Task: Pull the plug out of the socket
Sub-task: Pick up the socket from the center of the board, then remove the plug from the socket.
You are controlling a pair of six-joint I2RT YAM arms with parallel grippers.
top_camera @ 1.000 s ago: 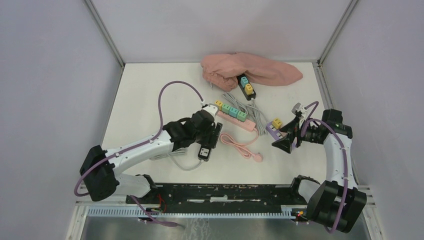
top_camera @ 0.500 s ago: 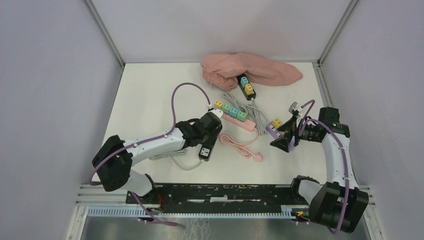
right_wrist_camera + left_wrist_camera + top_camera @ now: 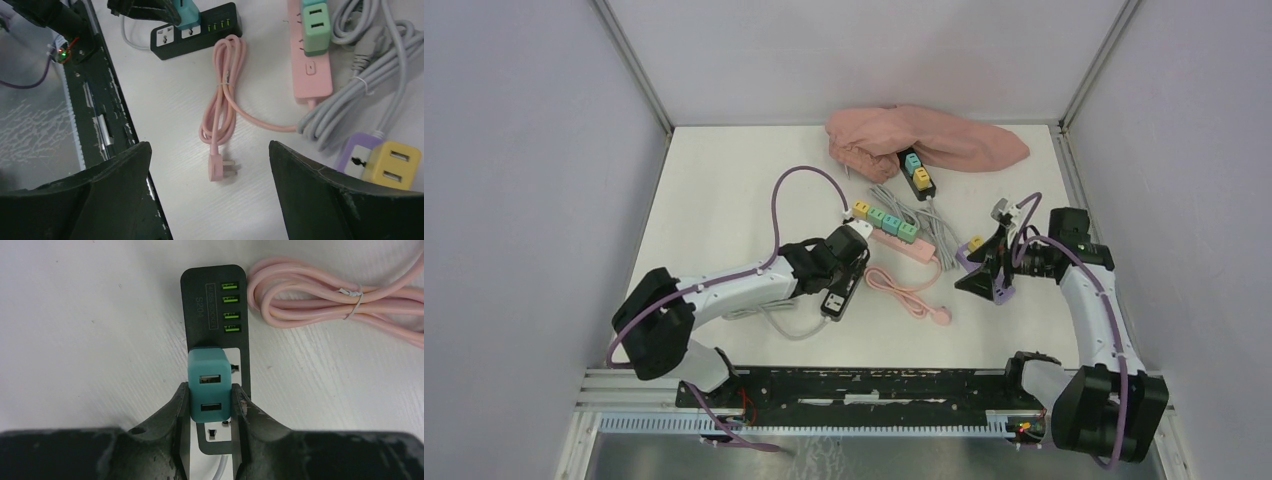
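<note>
A teal plug (image 3: 210,385) with two USB slots sits in a black socket strip (image 3: 212,300) lying flat on the white table. My left gripper (image 3: 210,401) is shut on the plug, one finger pressed against each side. From above, the left gripper (image 3: 845,272) covers most of the black strip (image 3: 832,303). The right wrist view shows the same teal plug (image 3: 187,15) pinched by the left fingers. My right gripper (image 3: 209,146) stands open above the table, empty, near a coiled pink cable (image 3: 222,100). Seen from the top, it (image 3: 980,278) hovers at the right.
A pink strip (image 3: 902,243) with several coloured plugs lies mid-table beside coiled grey cables (image 3: 927,222). A purple socket with a yellow plug (image 3: 390,160) sits by the right gripper. At the back, a pink cloth (image 3: 944,140) partly covers another black strip (image 3: 918,178).
The left jaws have closed from wide open onto the teal plug. The right gripper has drifted slightly left, staying open.
</note>
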